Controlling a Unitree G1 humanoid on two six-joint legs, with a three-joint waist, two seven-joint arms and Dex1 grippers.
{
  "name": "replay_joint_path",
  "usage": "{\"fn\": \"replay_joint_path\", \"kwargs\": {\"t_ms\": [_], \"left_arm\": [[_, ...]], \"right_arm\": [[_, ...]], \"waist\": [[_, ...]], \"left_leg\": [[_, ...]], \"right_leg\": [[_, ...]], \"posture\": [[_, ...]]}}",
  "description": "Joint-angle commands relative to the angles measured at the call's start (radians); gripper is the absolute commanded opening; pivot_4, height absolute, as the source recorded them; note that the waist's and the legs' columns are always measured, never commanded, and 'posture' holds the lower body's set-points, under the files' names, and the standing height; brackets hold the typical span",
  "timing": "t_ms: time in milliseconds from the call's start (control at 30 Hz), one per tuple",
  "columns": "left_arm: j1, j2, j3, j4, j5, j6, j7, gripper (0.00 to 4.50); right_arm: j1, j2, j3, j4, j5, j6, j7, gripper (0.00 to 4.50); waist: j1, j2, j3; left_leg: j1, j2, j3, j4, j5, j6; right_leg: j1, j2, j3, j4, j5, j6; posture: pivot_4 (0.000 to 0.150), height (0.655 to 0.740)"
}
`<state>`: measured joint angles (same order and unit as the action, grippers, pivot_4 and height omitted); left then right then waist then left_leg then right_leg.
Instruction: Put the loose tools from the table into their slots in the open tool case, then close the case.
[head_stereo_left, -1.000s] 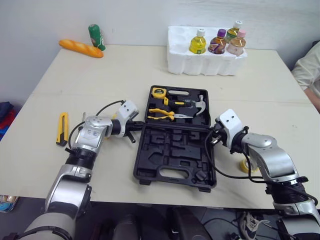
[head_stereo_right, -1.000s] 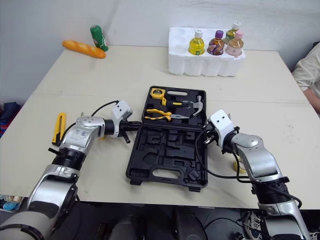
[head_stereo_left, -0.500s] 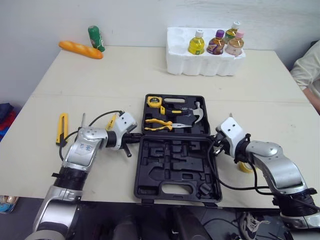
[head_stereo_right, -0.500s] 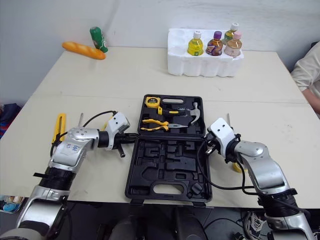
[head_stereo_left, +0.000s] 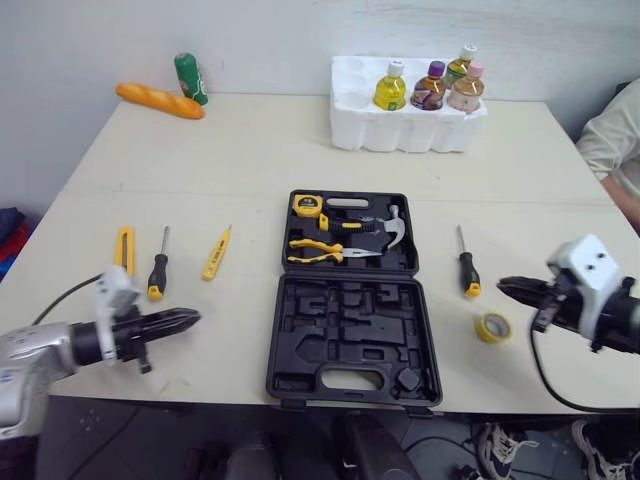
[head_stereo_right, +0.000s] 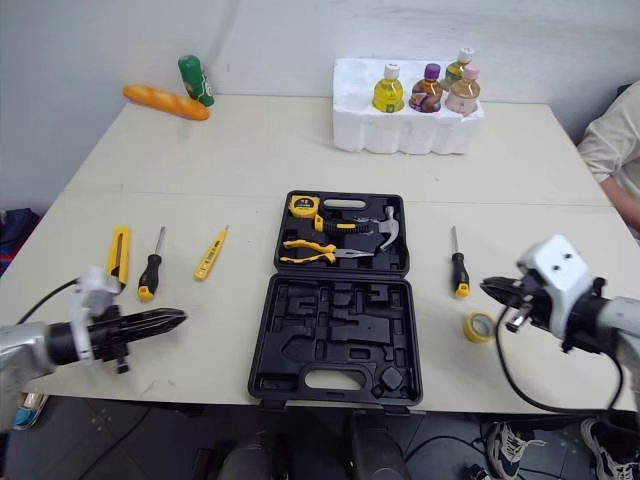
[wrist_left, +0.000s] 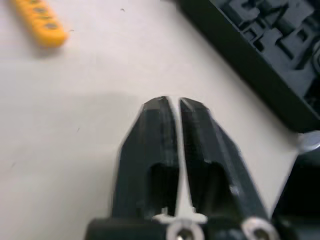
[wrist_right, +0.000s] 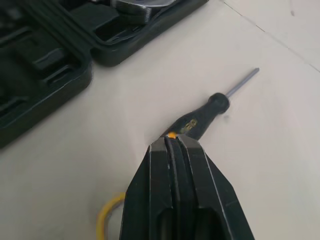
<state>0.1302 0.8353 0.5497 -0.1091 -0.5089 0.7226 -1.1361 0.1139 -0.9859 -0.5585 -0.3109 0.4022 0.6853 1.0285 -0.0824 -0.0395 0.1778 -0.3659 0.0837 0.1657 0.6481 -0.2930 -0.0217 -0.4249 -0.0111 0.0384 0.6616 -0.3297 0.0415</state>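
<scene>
The left gripper, fingers pressed together and empty, hovered near the front edge of the table. A black-handled screwdriver lay at its 11 o'clock and a yellow tester pen at 1 o'clock. The open tool case sat at 3 o'clock across bare tabletop. The right gripper, likewise closed on nothing, pointed toward the case at its 9 o'clock. A second screwdriver lay just beside it at 10 o'clock and a roll of yellow tape at 6 o'clock. A yellow knife lay farthest left.
</scene>
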Motion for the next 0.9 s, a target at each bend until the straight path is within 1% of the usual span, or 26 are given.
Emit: {"fn": "replay_joint_path", "kwargs": {"t_ms": [33,67,133,167,200,233,267,333,400,500,567,600,667,733,767,833,900], "left_arm": [[0.066,0.036,0.136,0.082,0.03,-0.061,0.043,2.31],[0.074,0.044,0.171,0.121,0.036,-0.071,0.067,2.67],[0.085,0.053,0.219,0.18,0.049,-0.099,0.105,3.58],[0.09,0.062,0.234,0.224,0.07,-0.127,0.129,4.12],[0.093,0.072,0.245,0.267,0.089,-0.152,0.149,4.49],[0.093,0.084,0.251,0.312,0.111,-0.179,0.174,4.5],[0.092,0.096,0.252,0.352,0.126,-0.197,0.189,4.5],[0.089,0.123,0.244,0.426,0.156,-0.244,0.209,4.5],[0.072,0.137,0.238,0.469,0.158,-0.256,0.219,4.5],[0.036,0.128,0.221,0.427,0.125,-0.218,0.228,4.5],[0.035,0.104,0.201,0.317,0.085,-0.167,0.221,4.5],[0.025,0.084,0.19,0.244,0.057,-0.112,0.243,4.5],[0.007,0.05,0.165,0.105,0.012,0.001,0.306,4.5],[-0.004,0.013,0.122,-0.052,-0.008,0.111,0.395,4.5],[-0.008,0.0,0.11,-0.101,-0.014,0.149,0.426,4.5],[-0.065,-0.048,0.072,-0.205,-0.025,0.277,0.551,4.5],[-0.17,-0.106,0.031,-0.265,-0.004,0.455,0.701,4.5]], "right_arm": [[0.031,-0.048,-0.162,0.112,0.031,0.004,0.065,1.11],[0.046,-0.063,-0.186,0.155,0.027,-0.009,0.086,1.46],[0.074,-0.087,-0.215,0.227,0.003,-0.057,0.119,2.44],[0.077,-0.099,-0.226,0.273,-0.009,-0.08,0.125,3.01],[0.074,-0.11,-0.234,0.318,-0.017,-0.102,0.127,3.48],[0.062,-0.121,-0.239,0.37,-0.023,-0.122,0.123,4.07],[0.048,-0.132,-0.24,0.416,-0.03,-0.142,0.117,4.43],[0.032,-0.149,-0.233,0.488,-0.048,-0.188,0.111,4.43],[0.027,-0.158,-0.223,0.527,-0.054,-0.224,0.12,4.43],[0.01,-0.148,-0.211,0.528,-0.036,-0.26,0.138,4.43],[-0.01,-0.128,-0.212,0.47,0.016,-0.239,0.156,4.43],[-0.018,-0.117,-0.207,0.42,0.047,-0.22,0.163,4.43],[-0.03,-0.096,-0.193,0.327,0.098,-0.177,0.162,4.43],[-0.042,-0.071,-0.171,0.214,0.163,-0.116,0.15,4.43],[-0.046,-0.063,-0.165,0.175,0.186,-0.094,0.143,4.43],[-0.069,-0.046,-0.137,0.049,0.28,-0.021,0.121,4.43],[-0.116,-0.033,-0.092,-0.067,0.378,0.047,0.083,4.43]], "waist": [[0.0,0.0,0.0],[0.0,-0.001,0.0],[0.0,-0.003,0.0],[-0.001,-0.003,0.0],[-0.001,-0.003,0.0],[-0.001,-0.003,0.0],[-0.001,-0.003,0.0],[-0.003,-0.003,0.0],[-0.005,-0.003,0.0],[-0.004,-0.003,0.0],[-0.004,-0.003,0.0],[-0.003,-0.003,0.0],[-0.002,-0.003,0.0],[-0.002,-0.003,0.0],[-0.002,-0.003,0.0],[-0.002,-0.003,0.0],[0.0,-0.002,0.0]], "left_leg": [[0.0,0.0,0.0,0.0,-0.001,0.001],[0.0,0.0,0.0,0.0,-0.001,0.002],[-0.001,0.0,0.0,0.0,-0.002,0.004],[-0.001,0.0,0.0,-0.001,-0.002,0.004],[-0.001,0.0,-0.001,-0.001,-0.003,0.003],[-0.001,0.0,-0.001,-0.001,-0.003,0.004],[-0.001,0.0,0.0,-0.001,-0.003,0.004],[-0.001,0.0,0.0,-0.002,-0.003,0.004],[-0.001,0.0,0.001,-0.002,-0.004,0.003],[-0.001,0.0,0.0,-0.003,-0.004,0.003],[-0.002,0.001,0.0,-0.003,-0.004,0.002],[-0.002,0.001,0.0,-0.003,-0.006,-0.001],[-0.002,0.001,0.0,-0.003,-0.007,-0.002],[-0.002,0.001,-0.001,-0.002,-0.005,0.0],[-0.002,0.001,-0.001,-0.002,-0.004,0.001],[-0.002,0.001,-0.001,-0.002,-0.003,-0.002],[-0.002,0.001,-0.002,-0.001,-0.001,-0.004]], "right_leg": [[0.0,-0.001,-0.001,-0.001,0.0,0.0],[0.0,-0.001,-0.001,-0.001,0.0,0.0],[0.0,-0.001,-0.001,-0.002,0.0,-0.001],[0.0,-0.002,-0.002,-0.003,0.0,-0.002],[0.0,-0.002,-0.002,-0.003,0.0,-0.002],[0.0,-0.002,-0.002,-0.003,0.0,-0.003],[0.0,-0.002,-0.002,-0.003,-0.001,-0.004],[-0.001,-0.003,-0.002,-0.003,-0.001,-0.005],[-0.002,-0.003,-0.002,-0.003,-0.002,-0.006],[-0.002,-0.003,-0.002,-0.003,-0.002,-0.006],[-0.002,-0.003,-0.002,-0.003,-0.001,-0.004],[-0.002,-0.003,-0.002,-0.003,-0.001,-0.004],[-0.002,-0.003,-0.003,-0.002,0.0,-0.003],[-0.001,-0.002,-0.003,-0.001,0.001,-0.001],[-0.001,-0.002,-0.003,0.0,0.001,-0.001],[-0.001,-0.001,-0.002,0.0,0.001,-0.001],[-0.001,0.0,-0.002,0.0,0.001,-0.001]], "posture": [[0.15,0.7339],[0.15,0.7339],[0.15,0.7339],[0.15,0.7339],[0.15,0.7339],[0.15,0.7339],[0.15,0.7339],[0.15,0.7339],[0.15,0.7339],[0.15,0.7339],[0.15,0.7339],[0.15,0.7339],[0.15,0.7339],[0.15,0.7339],[0.15,0.7339],[0.15,0.7339],[0.15,0.7339]]}}
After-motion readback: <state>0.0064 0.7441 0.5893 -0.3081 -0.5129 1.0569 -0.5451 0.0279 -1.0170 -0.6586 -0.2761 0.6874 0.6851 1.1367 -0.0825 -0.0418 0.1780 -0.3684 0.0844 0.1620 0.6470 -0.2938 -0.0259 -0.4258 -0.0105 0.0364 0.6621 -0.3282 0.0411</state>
